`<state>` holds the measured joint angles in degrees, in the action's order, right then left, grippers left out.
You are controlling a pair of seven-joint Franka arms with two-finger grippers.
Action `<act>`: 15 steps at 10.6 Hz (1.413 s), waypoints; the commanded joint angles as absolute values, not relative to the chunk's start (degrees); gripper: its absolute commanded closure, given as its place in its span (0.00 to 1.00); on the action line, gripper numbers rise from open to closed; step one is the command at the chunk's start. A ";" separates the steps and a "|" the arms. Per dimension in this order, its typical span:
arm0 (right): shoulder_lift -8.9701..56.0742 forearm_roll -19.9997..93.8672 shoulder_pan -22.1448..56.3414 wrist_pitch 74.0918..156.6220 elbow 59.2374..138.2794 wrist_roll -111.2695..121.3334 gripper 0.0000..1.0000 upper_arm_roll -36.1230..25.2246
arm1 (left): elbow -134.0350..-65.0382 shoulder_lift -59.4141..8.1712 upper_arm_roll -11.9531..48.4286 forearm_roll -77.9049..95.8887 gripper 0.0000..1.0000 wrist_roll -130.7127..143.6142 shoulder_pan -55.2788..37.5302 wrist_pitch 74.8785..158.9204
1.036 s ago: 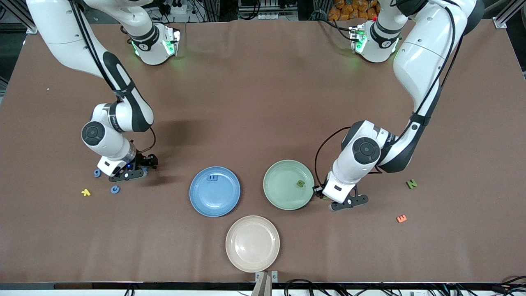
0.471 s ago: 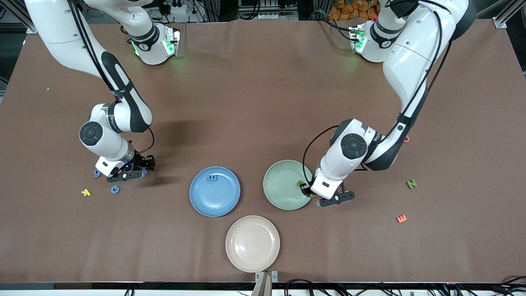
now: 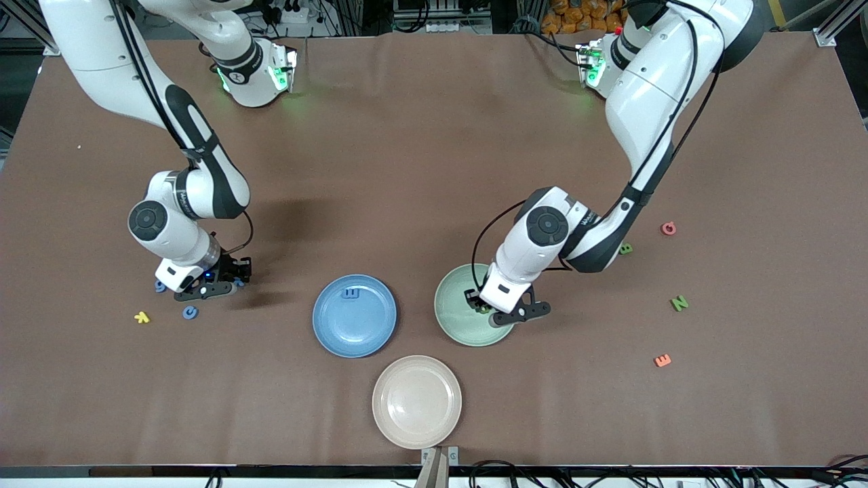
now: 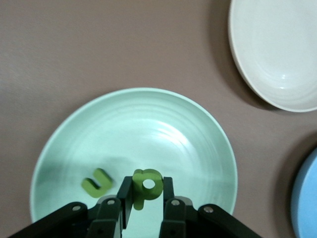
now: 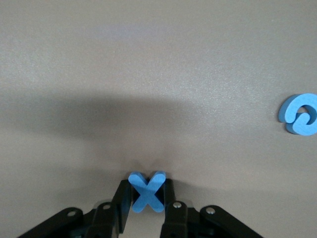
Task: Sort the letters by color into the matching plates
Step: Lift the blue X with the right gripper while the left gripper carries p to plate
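My left gripper (image 4: 146,187) is shut on a green letter (image 4: 145,184) and holds it over the pale green plate (image 3: 453,318). A second green letter (image 4: 97,182) lies in that plate (image 4: 148,124). Low at the table toward the right arm's end, my right gripper (image 5: 147,187) is closing on a blue X letter (image 5: 146,192). Two more blue letters (image 3: 160,286) (image 3: 190,312) lie beside that gripper (image 3: 230,280). One blue letter (image 3: 351,293) lies in the blue plate (image 3: 354,329). Green letters (image 3: 679,303) (image 3: 625,249) lie toward the left arm's end.
A beige-pink plate (image 3: 416,401) sits nearer the front camera than the two other plates. A yellow letter (image 3: 141,316) lies near the blue ones. An orange letter (image 3: 662,360) and a pink one (image 3: 668,228) lie toward the left arm's end.
The left arm has carried its green letter from beside the green plate to over it. The right gripper's fingers have closed in on the blue X.
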<state>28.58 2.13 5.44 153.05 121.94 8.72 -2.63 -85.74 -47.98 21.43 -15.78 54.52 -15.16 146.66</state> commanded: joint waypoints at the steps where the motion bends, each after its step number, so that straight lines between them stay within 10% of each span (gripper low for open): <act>1: 30.15 1.41 4.31 153.02 120.15 8.44 0.72 -2.11 | -85.34 -48.95 20.57 -14.68 1.00 58.52 -18.18 150.29; 12: 30.06 1.67 9.83 131.25 102.50 4.93 0.73 -2.11 | -85.43 -49.05 19.78 -15.03 1.00 58.89 -19.34 150.47; 15: 31.28 1.93 14.49 126.30 95.38 -0.25 0.73 -2.11 | -85.52 -49.22 19.69 -16.08 0.00 58.54 -19.69 150.47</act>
<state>29.21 2.09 11.96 129.27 101.20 3.54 -2.07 -85.68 -49.22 20.69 -15.75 58.18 -18.63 149.80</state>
